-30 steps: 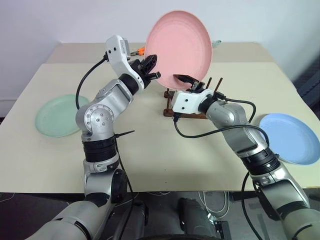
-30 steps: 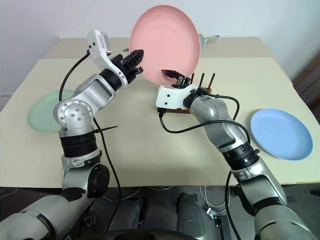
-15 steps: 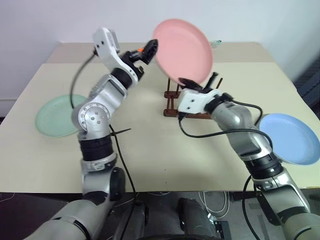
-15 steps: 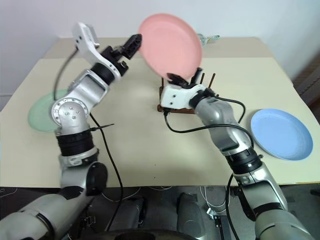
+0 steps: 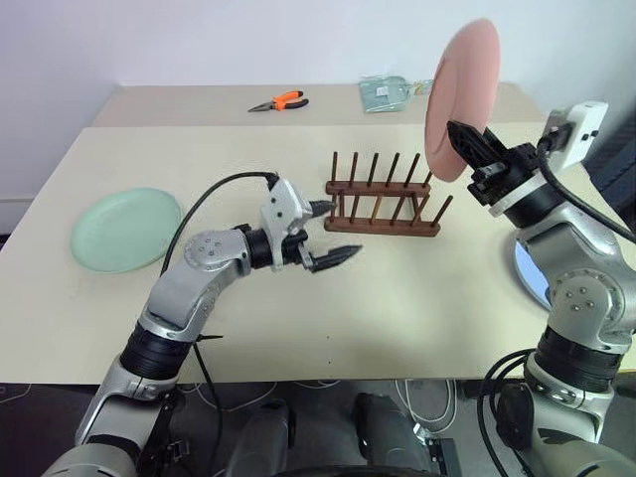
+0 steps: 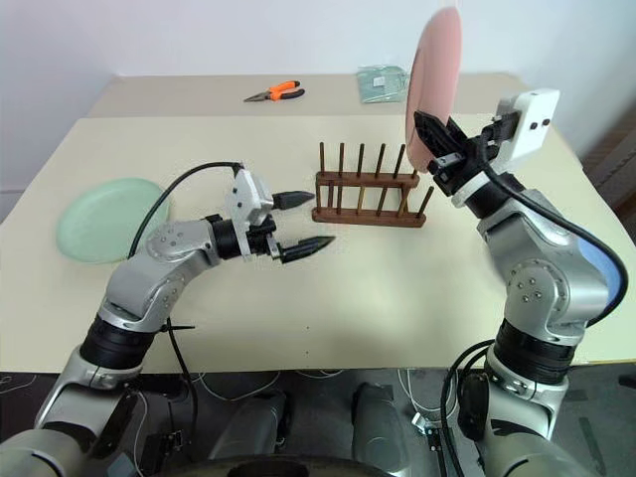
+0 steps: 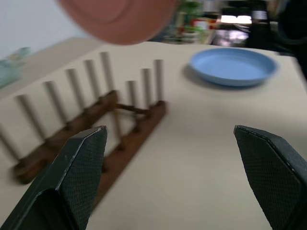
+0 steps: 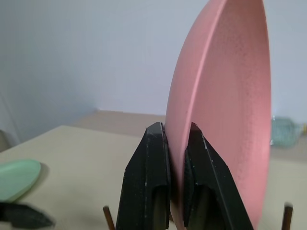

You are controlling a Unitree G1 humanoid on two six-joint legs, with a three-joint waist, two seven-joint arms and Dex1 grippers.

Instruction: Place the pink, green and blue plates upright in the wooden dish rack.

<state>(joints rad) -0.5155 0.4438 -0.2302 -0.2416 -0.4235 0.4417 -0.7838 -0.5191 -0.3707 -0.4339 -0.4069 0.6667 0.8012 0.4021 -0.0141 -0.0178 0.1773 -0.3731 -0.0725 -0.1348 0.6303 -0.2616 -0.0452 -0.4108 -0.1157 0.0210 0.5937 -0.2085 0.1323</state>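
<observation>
From the head cameras, you are now carrying the pink plate (image 5: pixel 461 97) with the right gripper (image 5: pixel 465 139) alone, its fingers clamped on the lower rim. A second ago both grippers were on it, the plate facing you over the wooden dish rack (image 5: pixel 383 207); now it is standing edge-on, raised beside the rack's right end. The left gripper (image 5: pixel 331 233) has let go and dropped low, hanging with its jaws spread wide just in front of the rack's left end. The green plate (image 5: pixel 126 229) is lying flat at the table's left edge, and the blue plate (image 6: pixel 596 262) is lying flat on the right, mostly hidden behind the right arm. The rack is holding nothing yet.

In the left wrist view, you are seeing two spread fingers (image 7: pixel 72 178) with only table between them, the rack's pegs beyond.

In the right wrist view, the fingertips (image 8: pixel 154 158) are pinching the plate's rim from both faces.

The handover looks finished, so lowering the plate between two pegs is likely your next step.
</observation>
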